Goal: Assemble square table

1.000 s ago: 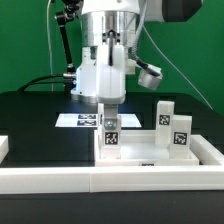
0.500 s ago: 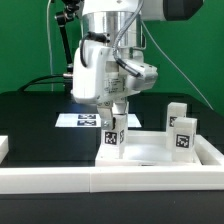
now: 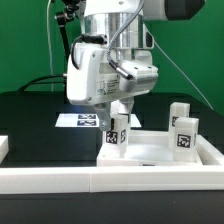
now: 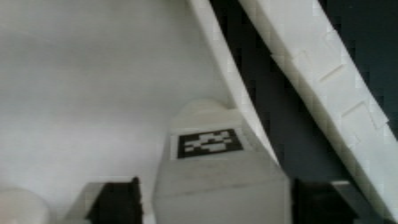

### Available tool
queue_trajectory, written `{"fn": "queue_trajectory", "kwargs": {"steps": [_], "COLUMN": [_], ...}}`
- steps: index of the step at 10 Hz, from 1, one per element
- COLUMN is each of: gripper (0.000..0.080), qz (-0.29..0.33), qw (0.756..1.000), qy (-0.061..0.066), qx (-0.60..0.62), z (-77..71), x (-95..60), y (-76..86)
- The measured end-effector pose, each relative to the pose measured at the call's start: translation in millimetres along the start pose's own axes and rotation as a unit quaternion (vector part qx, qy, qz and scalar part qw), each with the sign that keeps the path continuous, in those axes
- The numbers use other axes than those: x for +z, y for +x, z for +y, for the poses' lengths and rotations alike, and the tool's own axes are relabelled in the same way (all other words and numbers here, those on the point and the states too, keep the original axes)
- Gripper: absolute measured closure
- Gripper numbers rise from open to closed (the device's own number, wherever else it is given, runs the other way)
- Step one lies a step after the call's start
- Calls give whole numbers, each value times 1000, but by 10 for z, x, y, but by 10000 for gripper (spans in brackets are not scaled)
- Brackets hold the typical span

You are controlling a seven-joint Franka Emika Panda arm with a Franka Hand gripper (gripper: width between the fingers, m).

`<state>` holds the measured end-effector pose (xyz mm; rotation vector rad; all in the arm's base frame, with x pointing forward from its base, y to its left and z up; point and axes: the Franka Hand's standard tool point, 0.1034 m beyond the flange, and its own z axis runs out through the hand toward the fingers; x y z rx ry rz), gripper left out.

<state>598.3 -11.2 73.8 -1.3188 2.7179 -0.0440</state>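
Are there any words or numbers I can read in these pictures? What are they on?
No words, brands or numbers can be read anywhere.
Only black-and-white square tags, patterns rather than letters:
- on the leg under the gripper, seen close in the wrist view
- on the two legs at the exterior view's right
- on the marker board, too small to make out

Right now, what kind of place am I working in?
Most likely a robotics lab test bench: a green backdrop screen, a black table bordered by a white rail, and a marker board of printed tags lying on it.
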Motion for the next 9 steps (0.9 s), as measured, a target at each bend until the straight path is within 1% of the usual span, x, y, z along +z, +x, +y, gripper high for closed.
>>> {"fn": "queue_trajectory", "kwargs": {"steps": [1, 2, 3, 5, 7, 8, 9], "gripper": [208, 208, 161, 151, 151, 151, 151], "qz": [0, 0, -3, -13, -26, -35, -35], "qw": [1000, 1000, 999, 998, 997, 996, 996], "qy": [0, 0, 1, 4, 7, 6, 7], "qx": [-11, -15, -36, -69, -75, -77, -80], "z": [0, 4, 9, 16, 72, 91, 85], "x": [0, -2, -31, -141, -295, -391, -393], "y": [0, -6, -39, -116, -211, -287, -286]}}
